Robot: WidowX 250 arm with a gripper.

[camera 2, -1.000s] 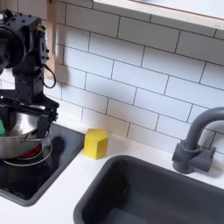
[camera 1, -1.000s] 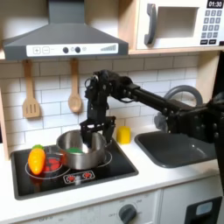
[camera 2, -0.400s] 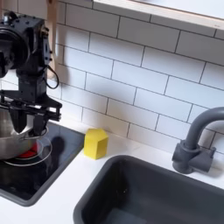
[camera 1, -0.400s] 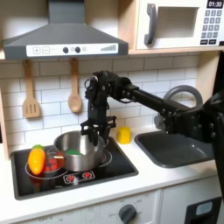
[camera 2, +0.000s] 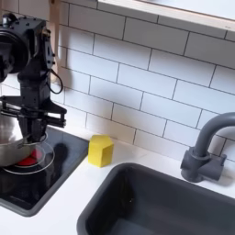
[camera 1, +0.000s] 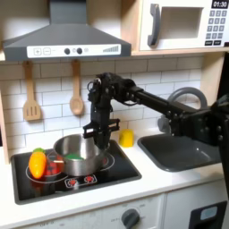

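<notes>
Since a second ago the steel pot (camera 1: 78, 152) has slid a bit toward the first exterior view's left on the toy stove (camera 1: 121, 170), and the tool (camera 1: 96, 134) has moved slightly sideways, now over the pot's right rim. Tool state: fingers nearly shut, the pot's rim between them, one finger (camera 2: 57, 118) sticking out past the rim in the second exterior view; whether it touches the rim, cannot tell. Pot sits on the red burner (camera 2: 30, 159), a green piece (camera 1: 76, 157) inside it (too blurred to name). Just left of the pot in the first exterior view: an orange-yellow toy vegetable (camera 1: 37, 162), touching or nearly so. Yellow block (camera 2: 100, 150) stands on the surface between stove and sink (camera 2: 138, 197), well apart from the pot. Wooden spatula (camera 1: 31, 109) and wooden spoon (camera 1: 76, 102) hang on the tile wall behind. Handling guess: pot looks thin, stiff, light, smooth metal, so likely slippery and prone to skate on the glossy stove top; best hold is pinching the rim wall, one finger inside, one outside.
</notes>
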